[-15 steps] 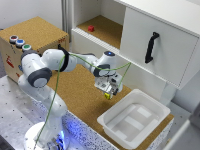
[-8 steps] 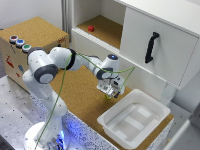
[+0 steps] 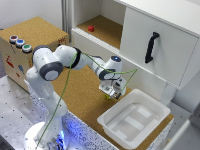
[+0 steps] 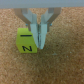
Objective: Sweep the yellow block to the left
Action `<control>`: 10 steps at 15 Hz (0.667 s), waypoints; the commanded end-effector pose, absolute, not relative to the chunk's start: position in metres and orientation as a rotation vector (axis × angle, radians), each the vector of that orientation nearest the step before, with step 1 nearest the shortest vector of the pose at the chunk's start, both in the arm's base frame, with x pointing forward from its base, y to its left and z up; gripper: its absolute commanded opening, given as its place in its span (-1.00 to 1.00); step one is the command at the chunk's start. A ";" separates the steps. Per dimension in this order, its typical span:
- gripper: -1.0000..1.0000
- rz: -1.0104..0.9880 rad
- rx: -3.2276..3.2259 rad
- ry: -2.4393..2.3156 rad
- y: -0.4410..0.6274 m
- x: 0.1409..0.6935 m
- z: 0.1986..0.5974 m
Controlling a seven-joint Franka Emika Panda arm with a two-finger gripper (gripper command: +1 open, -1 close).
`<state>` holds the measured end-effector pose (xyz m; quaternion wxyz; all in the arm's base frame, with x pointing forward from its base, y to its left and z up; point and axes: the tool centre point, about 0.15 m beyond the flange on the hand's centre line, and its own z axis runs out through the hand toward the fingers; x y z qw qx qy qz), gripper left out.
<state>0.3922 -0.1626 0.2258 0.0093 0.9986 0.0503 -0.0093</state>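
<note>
The yellow block (image 4: 25,40) is a small yellow-green cube with a dark mark on its near face, lying on the cork surface. In the exterior view it shows as a tiny yellow-green spot (image 3: 107,96) just under the hand. My gripper (image 4: 39,44) is low over the cork with its fingers drawn together. The fingertips stand right beside the block, touching or nearly touching its side, not around it. In the exterior view the gripper (image 3: 113,91) sits near the white tray's far corner.
A white plastic tray (image 3: 150,105) lies close to the gripper on the exterior view's right. A white cabinet with a black handle (image 3: 150,47) stands behind. A small red block (image 3: 91,28) sits on the cabinet's open shelf. A cork box with buttons (image 3: 20,42) stands at the left.
The arm has shifted a little and the gripper has edged slightly lower and toward the exterior view's right. The block stays beside the fingers.
</note>
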 end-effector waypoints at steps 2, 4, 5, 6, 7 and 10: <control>-1.00 -0.066 3.148 0.179 -0.142 0.407 0.213; -1.00 -0.064 3.158 0.194 -0.135 0.408 0.210; -1.00 -0.063 3.159 0.213 -0.130 0.409 0.210; -1.00 -0.060 3.165 0.229 -0.124 0.410 0.208; -1.00 -0.060 3.171 0.248 -0.117 0.412 0.208; -1.00 -0.053 3.181 0.268 -0.105 0.415 0.209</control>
